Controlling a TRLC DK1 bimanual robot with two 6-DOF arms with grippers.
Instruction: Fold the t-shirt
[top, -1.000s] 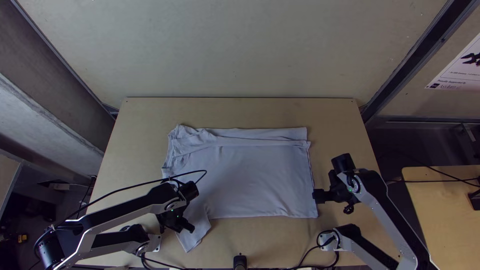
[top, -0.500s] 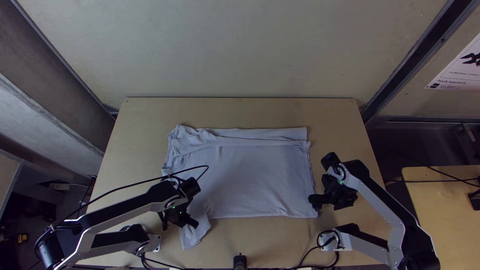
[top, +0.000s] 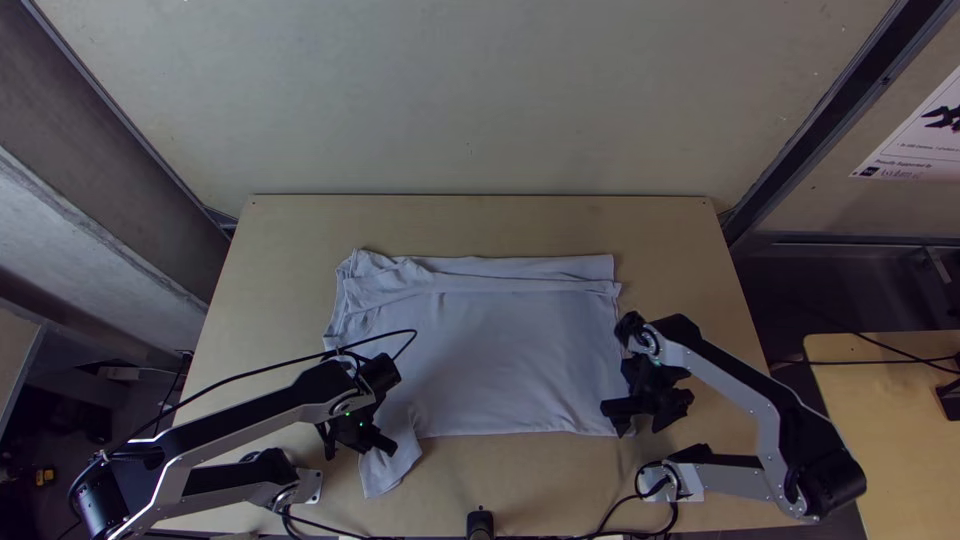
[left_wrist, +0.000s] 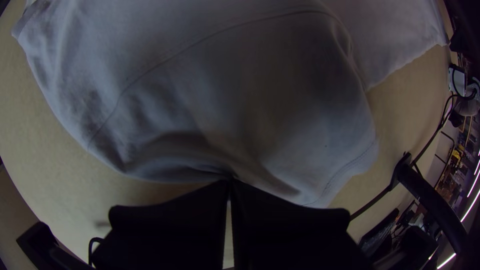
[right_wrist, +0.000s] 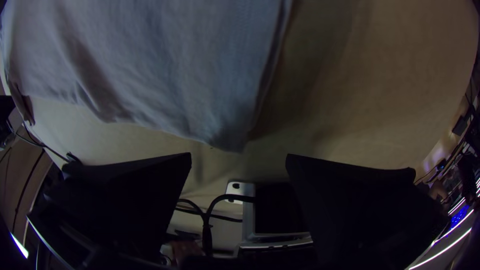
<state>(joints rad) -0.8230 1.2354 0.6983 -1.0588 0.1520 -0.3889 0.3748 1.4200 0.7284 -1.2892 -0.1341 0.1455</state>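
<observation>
The pale grey t-shirt lies spread on the table, with a folded strip along its far edge and a sleeve sticking out toward the near left. My left gripper is at that sleeve; in the left wrist view the left gripper is shut on the edge of the t-shirt, which puckers at its fingertips. At the near right corner of the cloth is my right gripper. In the right wrist view the right gripper stands open, its fingers wide apart, beside a corner of the t-shirt, holding nothing.
Bare wooden table stretches beyond the cloth and to both sides. A small black post stands at the near edge, with cables running beside it. Another wooden table is off to the right.
The right arm has turned and its gripper has moved toward the near edge, to the near right corner. The left gripper has shifted slightly right and the sleeve's end has moved a little with it.
</observation>
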